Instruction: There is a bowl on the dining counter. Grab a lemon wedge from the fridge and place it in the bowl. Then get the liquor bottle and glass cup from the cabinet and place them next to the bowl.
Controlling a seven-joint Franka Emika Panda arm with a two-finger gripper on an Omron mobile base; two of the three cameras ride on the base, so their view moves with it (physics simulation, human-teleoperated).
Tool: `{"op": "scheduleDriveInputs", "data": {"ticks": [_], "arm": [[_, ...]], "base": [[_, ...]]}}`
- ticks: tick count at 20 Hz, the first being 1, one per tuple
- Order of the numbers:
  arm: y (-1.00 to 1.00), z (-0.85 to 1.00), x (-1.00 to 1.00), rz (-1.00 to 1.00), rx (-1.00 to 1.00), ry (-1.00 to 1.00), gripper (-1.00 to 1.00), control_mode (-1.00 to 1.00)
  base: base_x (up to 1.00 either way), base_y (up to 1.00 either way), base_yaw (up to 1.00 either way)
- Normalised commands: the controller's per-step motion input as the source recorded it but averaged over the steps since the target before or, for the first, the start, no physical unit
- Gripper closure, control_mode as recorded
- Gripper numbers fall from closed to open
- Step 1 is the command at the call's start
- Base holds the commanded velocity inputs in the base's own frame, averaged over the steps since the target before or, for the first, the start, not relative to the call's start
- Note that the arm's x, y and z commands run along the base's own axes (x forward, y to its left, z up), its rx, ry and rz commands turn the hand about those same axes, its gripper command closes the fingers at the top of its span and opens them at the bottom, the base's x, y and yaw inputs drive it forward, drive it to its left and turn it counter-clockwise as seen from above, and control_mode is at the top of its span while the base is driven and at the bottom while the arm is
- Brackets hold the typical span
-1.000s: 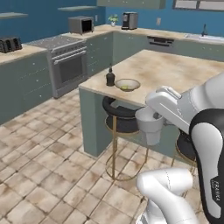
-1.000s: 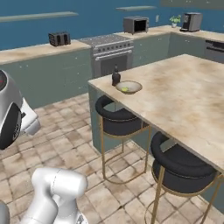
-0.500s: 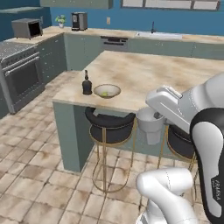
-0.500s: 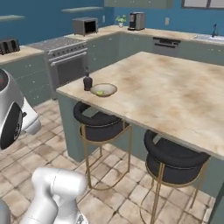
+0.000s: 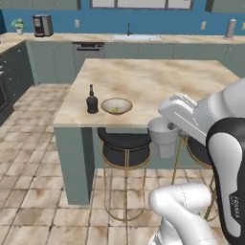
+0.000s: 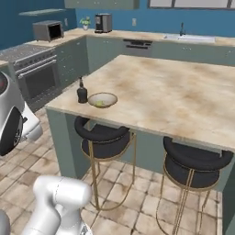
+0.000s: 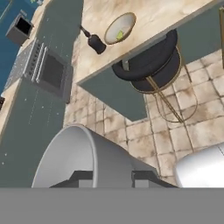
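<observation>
My gripper (image 7: 113,178) is shut on the glass cup (image 7: 83,157), a grey translucent tumbler that hangs under the hand in the left base view (image 5: 162,132), just off the near edge of the dining counter (image 5: 153,79). The tan-rimmed bowl (image 5: 116,105) sits near the counter's near left corner, with the lemon wedge (image 5: 115,110) lying in it. The dark liquor bottle (image 5: 92,102) stands upright just left of the bowl. The right base view shows the same bowl (image 6: 102,99) and bottle (image 6: 82,93). The fridge is out of view.
Two black round stools (image 6: 104,137) (image 6: 197,163) stand under the counter's near edge. A stove (image 6: 36,69) and microwave (image 6: 48,30) are at the left. Along the back wall are a sink (image 5: 136,37) and a coffee machine (image 5: 42,25), with grey-green wall cabinets (image 5: 38,4) above.
The base has driven and turned, so the whole scene shifted: the counter corner with bottle and bowl is now closer and more head-on. The cup stays in my grip.
</observation>
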Motion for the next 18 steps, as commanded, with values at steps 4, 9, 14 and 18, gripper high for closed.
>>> {"op": "scheduleDriveInputs", "data": {"ticks": [4,9,14,18], "arm": [[0.00,0.00,0.00,0.00,0.00,0.00,1.00,1.00],[0.00,0.00,0.00,0.00,0.00,0.00,1.00,1.00],[0.00,0.00,0.00,0.00,0.00,0.00,1.00,1.00],[0.00,0.00,0.00,0.00,0.00,0.00,1.00,1.00]], "base": [[0.29,0.68,-0.45],[0.35,0.57,-0.44],[0.74,0.47,-0.33],[0.92,0.42,-0.19]]}}
